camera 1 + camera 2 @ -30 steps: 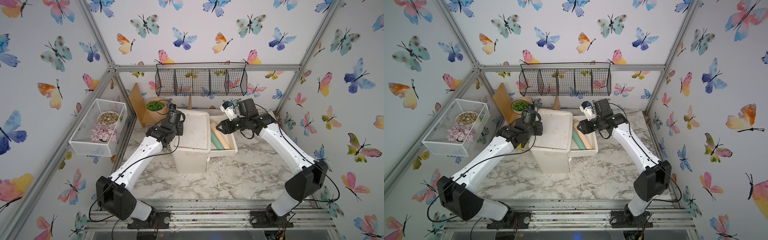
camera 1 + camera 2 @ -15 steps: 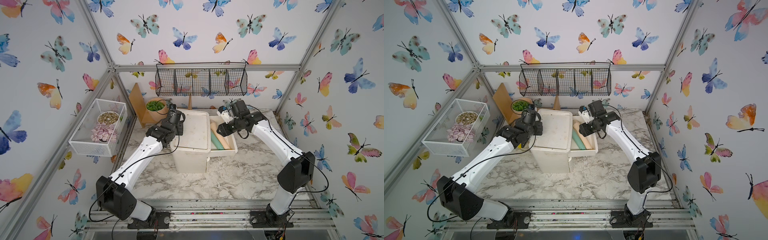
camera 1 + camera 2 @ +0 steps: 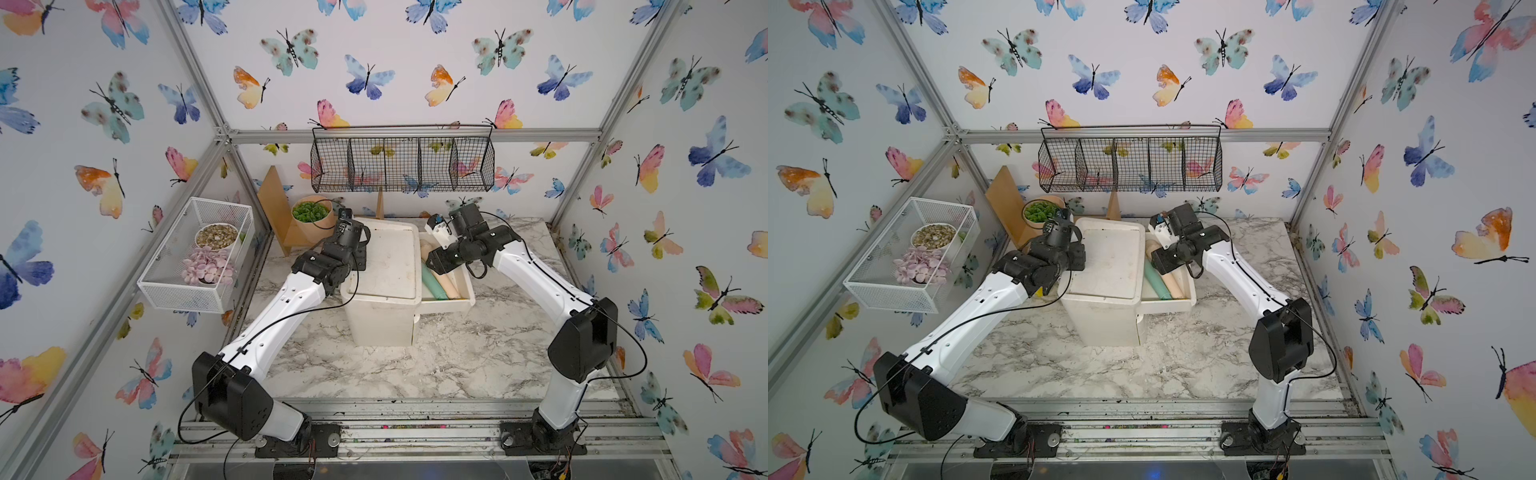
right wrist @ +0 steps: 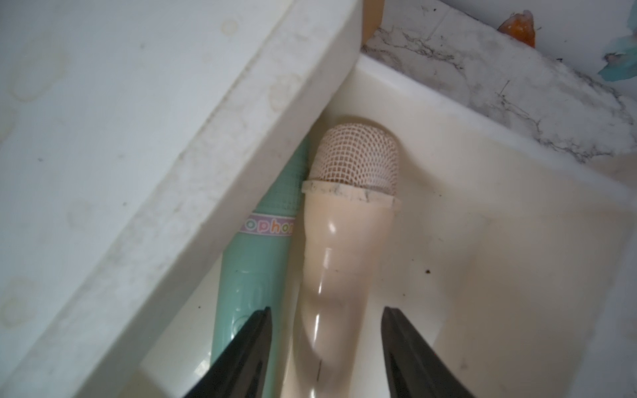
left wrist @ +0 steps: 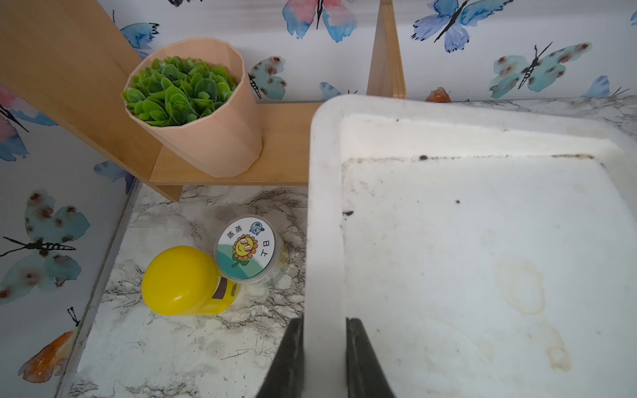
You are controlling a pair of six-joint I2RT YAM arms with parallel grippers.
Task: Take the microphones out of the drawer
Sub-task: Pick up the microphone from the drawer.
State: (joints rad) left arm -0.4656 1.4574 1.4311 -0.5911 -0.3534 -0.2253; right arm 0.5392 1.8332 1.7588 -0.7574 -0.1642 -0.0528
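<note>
Microphone, peach, lies in the open drawer beside a green microphone, its long axis running straight ahead between the right fingers, half spread either side without touching, while the left fingers pinch the rim of the cabinet.

Butterfly-papered walls enclose a marble-patterned tabletop in both top views. A black wire basket hangs at twelve o'clock, a wooden shelf stands at eleven, and a white mesh box juts at nine.
</note>
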